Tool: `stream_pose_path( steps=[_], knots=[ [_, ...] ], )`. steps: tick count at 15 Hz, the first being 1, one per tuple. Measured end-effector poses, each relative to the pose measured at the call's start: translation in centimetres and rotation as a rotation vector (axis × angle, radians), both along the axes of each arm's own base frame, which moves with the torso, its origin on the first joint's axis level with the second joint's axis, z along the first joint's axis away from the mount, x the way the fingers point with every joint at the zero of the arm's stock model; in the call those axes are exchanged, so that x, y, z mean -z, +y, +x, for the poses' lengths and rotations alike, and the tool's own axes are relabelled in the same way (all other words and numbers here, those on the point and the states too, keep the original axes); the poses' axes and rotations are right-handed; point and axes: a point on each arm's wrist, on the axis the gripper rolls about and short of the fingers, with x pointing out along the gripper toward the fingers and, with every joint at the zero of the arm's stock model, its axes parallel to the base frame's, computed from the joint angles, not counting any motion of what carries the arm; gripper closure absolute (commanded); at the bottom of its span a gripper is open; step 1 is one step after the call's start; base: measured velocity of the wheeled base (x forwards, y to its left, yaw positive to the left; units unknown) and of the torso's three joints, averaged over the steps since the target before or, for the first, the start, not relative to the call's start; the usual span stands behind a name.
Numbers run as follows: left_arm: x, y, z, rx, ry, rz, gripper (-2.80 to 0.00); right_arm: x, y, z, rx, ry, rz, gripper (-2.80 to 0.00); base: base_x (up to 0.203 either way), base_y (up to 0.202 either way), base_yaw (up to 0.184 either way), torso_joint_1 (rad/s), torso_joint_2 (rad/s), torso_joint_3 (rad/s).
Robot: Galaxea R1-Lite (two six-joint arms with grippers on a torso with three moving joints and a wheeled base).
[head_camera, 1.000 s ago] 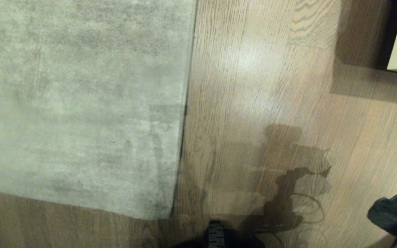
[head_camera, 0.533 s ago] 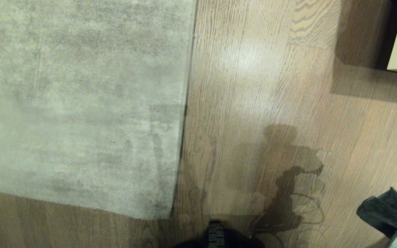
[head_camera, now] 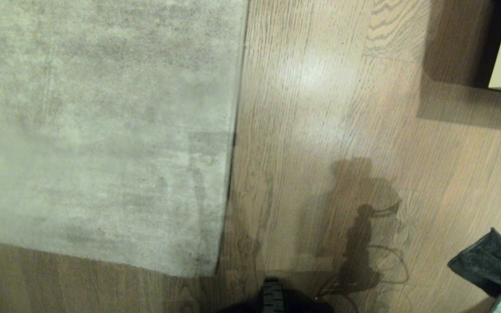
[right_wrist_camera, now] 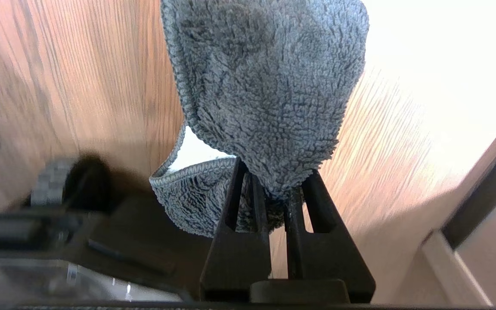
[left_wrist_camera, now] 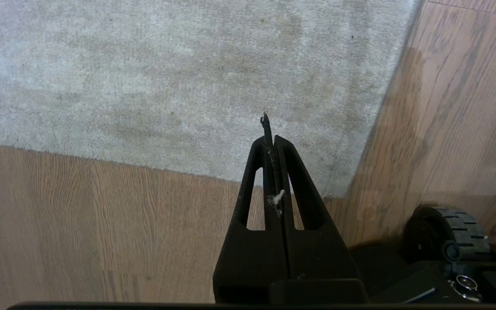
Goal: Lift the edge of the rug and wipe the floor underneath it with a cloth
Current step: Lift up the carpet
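Left gripper point(left_wrist_camera: 269, 142) clenched, empty, over rug point(head_camera: 102, 130) corner; rug edge point(head_camera: 236, 130) lies flat on floor point(head_camera: 320, 108), centre. Right gripper point(right_wrist_camera: 274, 189) grasps cloth point(right_wrist_camera: 265, 86) w/ pinched fold, low at far right above floor.

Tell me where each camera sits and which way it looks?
Head view: on the robot's head, looking down at the rug, the floor, the cloth and the robot's wheel.
Left wrist view: behind the shut left gripper, facing the rug corner; the wheel shows.
Right wrist view: behind the right gripper, shut on the cloth, facing the floor.
Shared: head and left wrist views both show the rug corner and wheel.
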Motion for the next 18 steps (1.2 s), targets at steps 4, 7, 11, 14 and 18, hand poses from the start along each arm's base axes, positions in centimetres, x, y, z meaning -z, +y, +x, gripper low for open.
stream_pose_path(
  steps=[4,7,11,14,18],
  knots=[
    [0.0,0.0,0.0,0.0,0.0,0.0,0.0,0.19,0.0,-0.93,0.009,-0.117,0.001,0.0,0.0,0.0,0.0,0.0,0.0,0.0],
    [0.0,0.0,0.0,0.0,0.0,0.0,0.0,0.24,0.0,-1.14,0.01,-0.145,0.001,0.0,0.0,0.0,0.0,0.0,0.0,0.0],
    [0.0,0.0,0.0,0.0,0.0,0.0,0.0,0.25,0.0,-1.22,0.01,-0.155,0.001,0.0,0.0,0.0,0.0,0.0,0.0,0.0],
    [0.01,0.0,0.0,0.0,0.001,0.0,0.0,0.26,0.0,-1.23,0.01,-0.157,0.001,0.0,0.0,0.0,0.0,0.0,0.0,0.0],
    [0.0,0.0,0.0,0.0,0.0,0.0,0.0,0.26,0.0,-1.24,0.01,-0.158,0.0,0.0,0.0,0.0,0.0,0.0,0.0,0.0]
  ],
)
